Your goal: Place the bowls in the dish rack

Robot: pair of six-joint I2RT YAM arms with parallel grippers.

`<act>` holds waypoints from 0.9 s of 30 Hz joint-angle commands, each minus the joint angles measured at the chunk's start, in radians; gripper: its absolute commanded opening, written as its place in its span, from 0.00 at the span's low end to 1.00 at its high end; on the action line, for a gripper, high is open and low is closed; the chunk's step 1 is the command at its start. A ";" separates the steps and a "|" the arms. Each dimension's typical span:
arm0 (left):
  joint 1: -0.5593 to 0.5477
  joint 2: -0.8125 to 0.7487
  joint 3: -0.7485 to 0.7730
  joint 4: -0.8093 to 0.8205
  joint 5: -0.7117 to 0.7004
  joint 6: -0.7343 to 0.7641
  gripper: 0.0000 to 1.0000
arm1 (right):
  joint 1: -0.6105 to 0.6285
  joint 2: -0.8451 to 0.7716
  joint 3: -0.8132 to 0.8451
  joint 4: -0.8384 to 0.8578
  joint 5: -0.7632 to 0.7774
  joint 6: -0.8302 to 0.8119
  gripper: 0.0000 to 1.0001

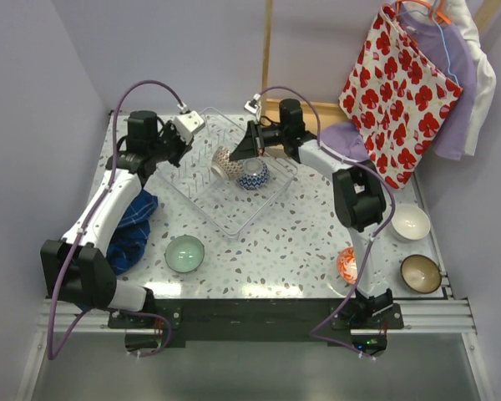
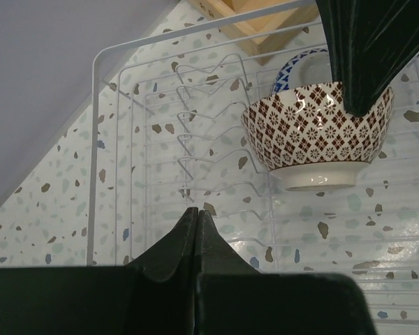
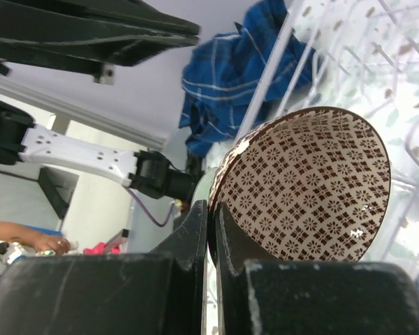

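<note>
The clear dish rack (image 1: 202, 205) sits at the table's middle back. My right gripper (image 1: 239, 154) is shut on the rim of the brown net-patterned bowl (image 1: 225, 164), held on edge over the rack's prongs. In the right wrist view the fingertips (image 3: 211, 209) pinch that bowl's (image 3: 307, 188) wall. A blue patterned bowl (image 1: 254, 174) stands in the rack beside it. My left gripper (image 1: 177, 149) hovers at the rack's left side, shut and empty (image 2: 197, 213), facing the net bowl (image 2: 314, 136). On the table lie a pale green bowl (image 1: 184, 253), a white bowl (image 1: 410, 221), a brown glazed bowl (image 1: 420, 273) and an orange bowl (image 1: 347, 264).
A blue cloth (image 1: 134, 221) lies left of the rack under my left arm. A red-flowered bag (image 1: 398, 92) and hanging clothes stand at the back right. A wooden box (image 1: 321, 109) is behind the rack. The orange bowl is partly hidden by my right arm.
</note>
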 commanded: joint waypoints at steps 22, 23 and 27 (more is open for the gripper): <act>-0.110 0.127 -0.090 -0.041 0.125 0.051 0.00 | -0.001 0.107 0.120 -0.558 0.104 -0.462 0.00; -0.113 0.133 -0.090 -0.047 0.125 0.050 0.00 | -0.004 0.110 0.124 -0.561 0.104 -0.462 0.00; -0.132 0.158 -0.091 -0.055 0.138 0.051 0.00 | -0.006 0.115 0.127 -0.564 0.109 -0.467 0.00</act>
